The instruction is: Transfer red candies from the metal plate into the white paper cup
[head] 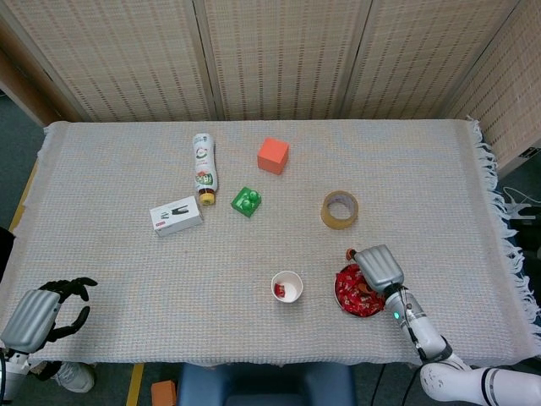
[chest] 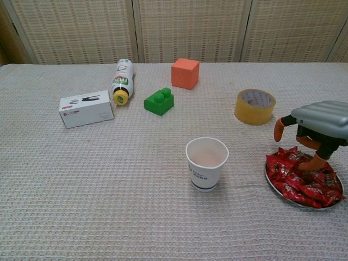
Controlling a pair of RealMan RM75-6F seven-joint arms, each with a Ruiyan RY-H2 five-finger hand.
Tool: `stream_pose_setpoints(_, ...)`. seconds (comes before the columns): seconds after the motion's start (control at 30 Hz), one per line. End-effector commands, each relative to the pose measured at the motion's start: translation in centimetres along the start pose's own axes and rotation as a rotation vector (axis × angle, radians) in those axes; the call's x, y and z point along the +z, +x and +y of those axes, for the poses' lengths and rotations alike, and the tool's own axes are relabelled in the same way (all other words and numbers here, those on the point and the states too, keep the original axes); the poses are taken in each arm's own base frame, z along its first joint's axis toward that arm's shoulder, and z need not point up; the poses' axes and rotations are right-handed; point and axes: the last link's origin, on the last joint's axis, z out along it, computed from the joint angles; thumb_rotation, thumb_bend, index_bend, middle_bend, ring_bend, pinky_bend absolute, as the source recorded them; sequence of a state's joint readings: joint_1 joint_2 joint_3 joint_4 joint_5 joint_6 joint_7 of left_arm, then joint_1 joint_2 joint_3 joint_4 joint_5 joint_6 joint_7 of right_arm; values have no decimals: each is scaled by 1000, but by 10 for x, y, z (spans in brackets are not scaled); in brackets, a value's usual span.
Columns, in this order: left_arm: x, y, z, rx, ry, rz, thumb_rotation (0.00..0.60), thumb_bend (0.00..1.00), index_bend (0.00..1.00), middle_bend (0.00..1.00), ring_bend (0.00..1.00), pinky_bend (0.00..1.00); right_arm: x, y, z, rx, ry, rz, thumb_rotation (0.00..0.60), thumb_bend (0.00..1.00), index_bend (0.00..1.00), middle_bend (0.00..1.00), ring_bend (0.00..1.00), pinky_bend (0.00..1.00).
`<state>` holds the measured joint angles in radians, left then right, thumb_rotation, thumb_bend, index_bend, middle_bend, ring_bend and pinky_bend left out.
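One upright white paper cup [chest: 206, 163]

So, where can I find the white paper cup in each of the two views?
Head view: the white paper cup sits low, just right of centre, a red candy inside.
Chest view: the cup stands upright, centre-right.
Shared landmark: the round metal plate of red candies lies directly to its right, apart from it.

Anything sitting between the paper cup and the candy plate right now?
No. In the chest view, only bare cloth lies between the white paper cup and the metal plate; the head view agrees.
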<state>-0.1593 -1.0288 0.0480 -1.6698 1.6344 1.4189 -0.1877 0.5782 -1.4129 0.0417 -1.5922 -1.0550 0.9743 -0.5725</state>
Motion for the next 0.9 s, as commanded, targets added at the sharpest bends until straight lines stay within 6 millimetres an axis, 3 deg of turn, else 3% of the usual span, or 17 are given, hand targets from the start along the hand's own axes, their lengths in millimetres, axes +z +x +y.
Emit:
stream_pose_setpoints(0.03,0,0,0,-1,0,0,600,433,301,477,398,415,1,-5,0,-4,-1,-12,600,115,384,878,769,1000)
stream_pose_setpoints(0.47,0,0,0,-1,0,0,600,433,301,478,398,415,1,-14,4,-1,-2,-15,600,170,563,880,773,1000)
stream_pose_setpoints(0.9,0,0,-1,-3,1,-1,600,432,301,477,398,415,-4,-10,6,-9,3,6,600,262,593,880,775,1000)
